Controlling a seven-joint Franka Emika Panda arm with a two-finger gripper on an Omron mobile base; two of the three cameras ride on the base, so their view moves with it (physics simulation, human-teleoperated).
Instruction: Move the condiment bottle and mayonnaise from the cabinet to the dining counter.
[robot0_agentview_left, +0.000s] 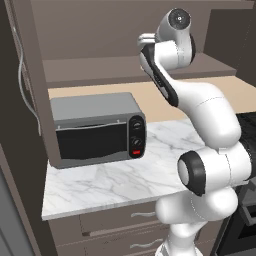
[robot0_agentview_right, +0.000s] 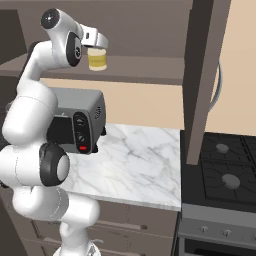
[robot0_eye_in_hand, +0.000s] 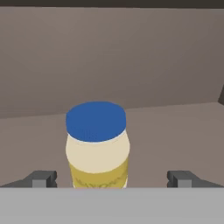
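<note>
The mayonnaise (robot0_eye_in_hand: 97, 146), a squat cream jar with a blue lid and a yellowish label, stands upright on the inner shelf (robot0_agentview_right: 145, 70) of the cabinet (robot0_agentview_left: 100, 67). My gripper (robot0_eye_in_hand: 111, 178) is open, one fingertip (robot0_eye_in_hand: 41, 178) on each side of the jar with a clear gap to it. Seen from the right base, the mayonnaise (robot0_agentview_right: 97, 61) sits just under my gripper (robot0_agentview_right: 96, 46) near the shelf's middle. The arm (robot0_agentview_left: 200, 110) reaches up to the shelf. The condiment bottle and the dining counter are out of view.
A grey toaster oven (robot0_agentview_left: 97, 130) stands on the small marble worktop (robot0_agentview_left: 115, 180) below the shelf. The open cabinet door (robot0_agentview_right: 202, 75) hangs at the right, over a black stove (robot0_agentview_right: 225, 170). Another door with a silver handle (robot0_agentview_left: 22, 90) is at the left. Drawers (robot0_agentview_left: 120, 222) lie below.
</note>
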